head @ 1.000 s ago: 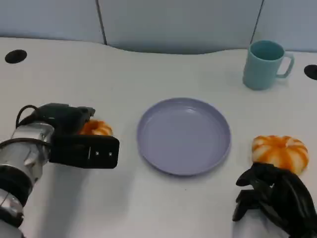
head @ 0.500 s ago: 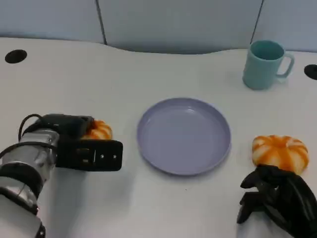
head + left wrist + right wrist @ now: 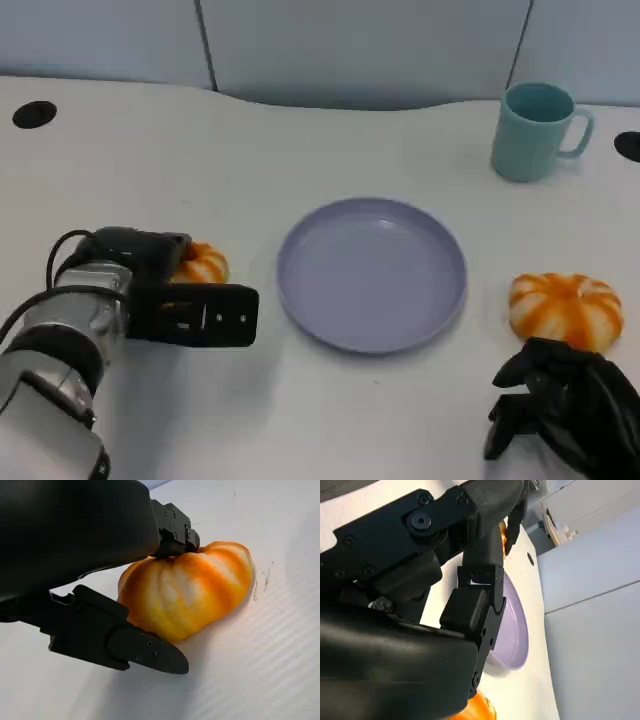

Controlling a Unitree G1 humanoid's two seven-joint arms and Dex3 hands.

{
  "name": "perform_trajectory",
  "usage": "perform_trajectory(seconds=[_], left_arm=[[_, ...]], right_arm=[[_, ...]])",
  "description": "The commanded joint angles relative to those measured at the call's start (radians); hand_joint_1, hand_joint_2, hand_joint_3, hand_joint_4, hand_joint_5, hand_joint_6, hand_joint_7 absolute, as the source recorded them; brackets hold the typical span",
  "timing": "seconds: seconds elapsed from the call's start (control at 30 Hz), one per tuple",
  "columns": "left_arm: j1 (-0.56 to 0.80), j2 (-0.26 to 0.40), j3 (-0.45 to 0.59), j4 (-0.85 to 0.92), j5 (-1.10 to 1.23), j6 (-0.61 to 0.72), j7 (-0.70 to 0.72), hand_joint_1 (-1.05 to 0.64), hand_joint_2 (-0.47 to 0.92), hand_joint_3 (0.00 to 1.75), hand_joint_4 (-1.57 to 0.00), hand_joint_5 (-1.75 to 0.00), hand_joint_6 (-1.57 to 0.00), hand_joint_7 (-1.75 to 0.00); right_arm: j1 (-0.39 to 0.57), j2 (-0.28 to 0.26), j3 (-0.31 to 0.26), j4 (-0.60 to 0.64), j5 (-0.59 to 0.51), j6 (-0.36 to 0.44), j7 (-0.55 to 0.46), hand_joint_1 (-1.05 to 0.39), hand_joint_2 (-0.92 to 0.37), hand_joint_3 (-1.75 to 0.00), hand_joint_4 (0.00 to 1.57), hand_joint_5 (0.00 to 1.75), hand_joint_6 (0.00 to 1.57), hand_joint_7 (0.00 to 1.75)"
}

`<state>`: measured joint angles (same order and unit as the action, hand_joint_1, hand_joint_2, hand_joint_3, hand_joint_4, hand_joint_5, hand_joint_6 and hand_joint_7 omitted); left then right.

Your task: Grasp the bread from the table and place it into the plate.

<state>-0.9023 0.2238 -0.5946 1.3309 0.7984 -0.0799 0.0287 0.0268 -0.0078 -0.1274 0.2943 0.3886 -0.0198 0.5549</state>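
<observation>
So there are two pieces of bread on the bench point(image 3: 330, 420), one on each side of the plate point(image 3: 371, 273), which sits empty in the middle. My left robot hand point(image 3: 190, 305) is the one that matters here. It's right on the left bread point(image 3: 203, 264): in the left wrist view one finger point(image 3: 177, 530) touches the top of the roll and another point(image 3: 145, 652) lies along the side facing the camera, so the bread sits between them. I haven't closed around it yet, and the bread still rests on the bench, so I'd call it straddled, not gripped.

From that robot hand the plate lies straight across toward my right, near, with bare bench between. The bread is roundish, a bit wider than tall, so no tricky axis to line up.

My right robot hand point(image 3: 560, 415) sits just beside the other bread point(image 3: 565, 307), fingers curled in, holding nothing. It's near, but the left one is already at its piece.
</observation>
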Motion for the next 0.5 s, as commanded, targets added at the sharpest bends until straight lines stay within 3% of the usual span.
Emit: perform_trajectory(seconds=[0.03, 0.1, 0.27, 0.33, 0.4, 0.5], left_arm=[[0.057, -0.011, -0.009, 0.017, 0.0, -0.01, 0.138, -0.34, 0.83, 0.01, -0.25, -0.1, -0.31, -0.05], [0.069, -0.012, -0.006, 0.021, -0.006, -0.018, 0.175, -0.3, 0.84, 0.01, -0.31, -0.11, -0.36, -0.04], [0.107, -0.008, 0.01, 0.025, -0.019, -0.059, 0.293, -0.24, 0.92, 0.02, -0.72, -0.28, -0.77, -0.07], [0.117, -0.009, 0.008, 0.028, -0.017, -0.059, 0.327, -0.23, 0.92, 0.02, -0.74, -0.36, -0.82, -0.04], [0.128, -0.013, 0.003, 0.032, -0.017, -0.056, 0.356, -0.26, 0.92, 0.13, -0.76, -0.89, -1.0, -0.05], [0.131, -0.013, -0.001, 0.035, -0.02, -0.059, 0.347, -0.29, 0.91, 0.11, -0.78, -1.15, -1.11, -0.06]], right_arm=[[0.017, -0.009, -0.008, -0.015, 0.011, 0.003, 0.0, -0.92, -0.78, 0.0, 1.39, 0.87, 1.23, 0.75], [0.02, -0.007, -0.008, -0.021, 0.013, 0.007, -0.002, -0.93, -0.78, 0.0, 1.39, 0.87, 1.23, 0.75], [0.032, -0.007, -0.004, -0.041, 0.011, 0.01, -0.008, -0.93, -0.79, -0.01, 1.39, 0.88, 1.22, 0.79], [0.034, -0.007, -0.004, -0.043, 0.013, 0.01, -0.006, -0.93, -0.79, -0.01, 1.38, 0.89, 1.22, 0.8], [0.039, -0.008, -0.005, -0.05, 0.017, 0.015, -0.005, -0.94, -0.79, 0.0, 1.38, 0.89, 1.22, 0.8], [0.044, -0.008, -0.005, -0.057, 0.02, 0.021, -0.006, -0.94, -0.79, 0.0, 1.38, 0.89, 1.21, 0.8]])
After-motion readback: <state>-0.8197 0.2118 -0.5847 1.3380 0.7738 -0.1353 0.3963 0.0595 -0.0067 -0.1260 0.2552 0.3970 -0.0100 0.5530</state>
